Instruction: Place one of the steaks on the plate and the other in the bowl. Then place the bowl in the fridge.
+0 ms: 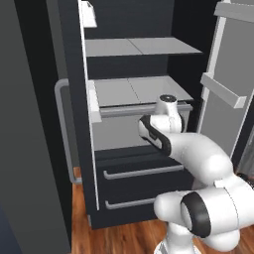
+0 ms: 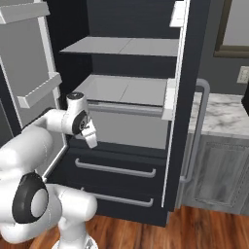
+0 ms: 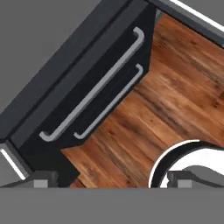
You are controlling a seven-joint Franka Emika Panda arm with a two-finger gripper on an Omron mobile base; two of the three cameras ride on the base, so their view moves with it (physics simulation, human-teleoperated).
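Gripper (image 2: pixel 90 137) open and empty, pointing down before the open fridge (image 2: pixel 129 92) over its lower drawers (image 3: pixel 94 94); bowl not on the shelves, so fetching it seemingly comes next.

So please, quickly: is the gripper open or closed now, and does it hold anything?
Gripper: open, holding nothing, pointing down at the fridge drawers and the floor.
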